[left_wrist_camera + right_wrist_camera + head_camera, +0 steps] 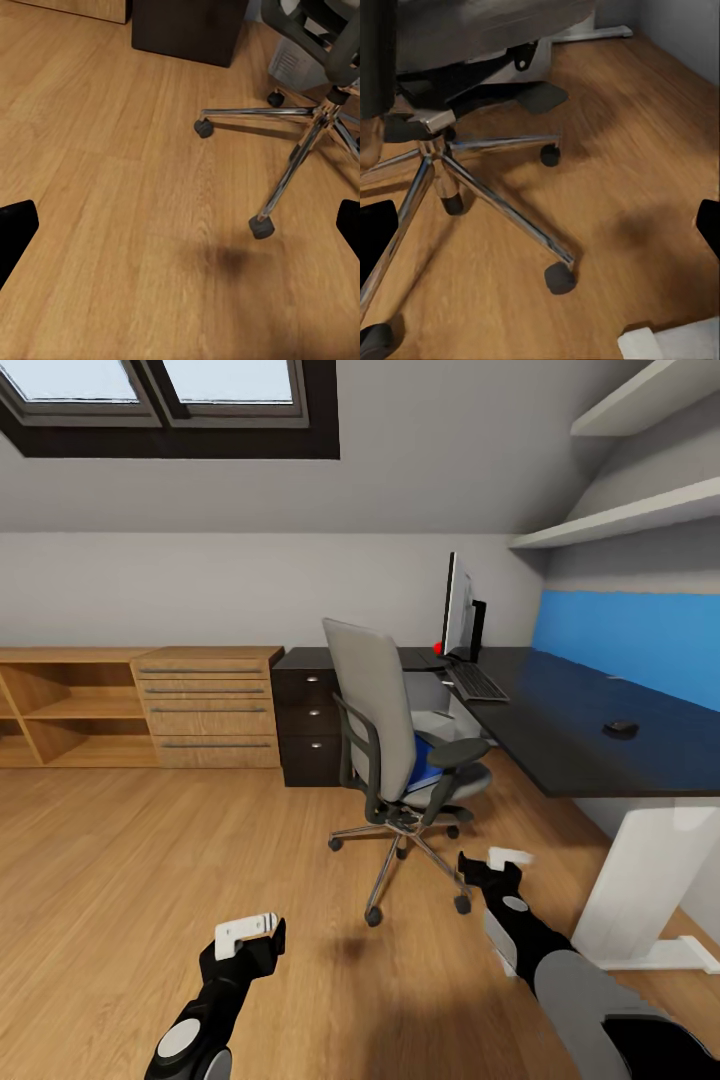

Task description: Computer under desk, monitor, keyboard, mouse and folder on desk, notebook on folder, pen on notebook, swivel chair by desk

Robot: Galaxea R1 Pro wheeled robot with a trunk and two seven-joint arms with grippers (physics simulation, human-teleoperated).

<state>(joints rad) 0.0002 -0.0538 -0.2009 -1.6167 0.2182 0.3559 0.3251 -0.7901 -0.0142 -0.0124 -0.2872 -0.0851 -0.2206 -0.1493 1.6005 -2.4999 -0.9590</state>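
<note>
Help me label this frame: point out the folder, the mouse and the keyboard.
folder (428, 762), head view, blue edge showing on the chair seat.
mouse (621, 728), head view, top of its black shell.
keyboard (477, 682), head view, middle of the keys.

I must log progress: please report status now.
Left tool and right tool open, empty. Folder on swivel chair. Chair base near right tool.

Pale sloped walls (200, 490), skylight (165, 400), wood floor (130, 880), oak drawers (205, 710).

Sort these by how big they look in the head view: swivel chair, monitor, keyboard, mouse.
1. swivel chair, by far
2. monitor, seen nearly edge-on
3. keyboard
4. mouse, tiniest
</note>
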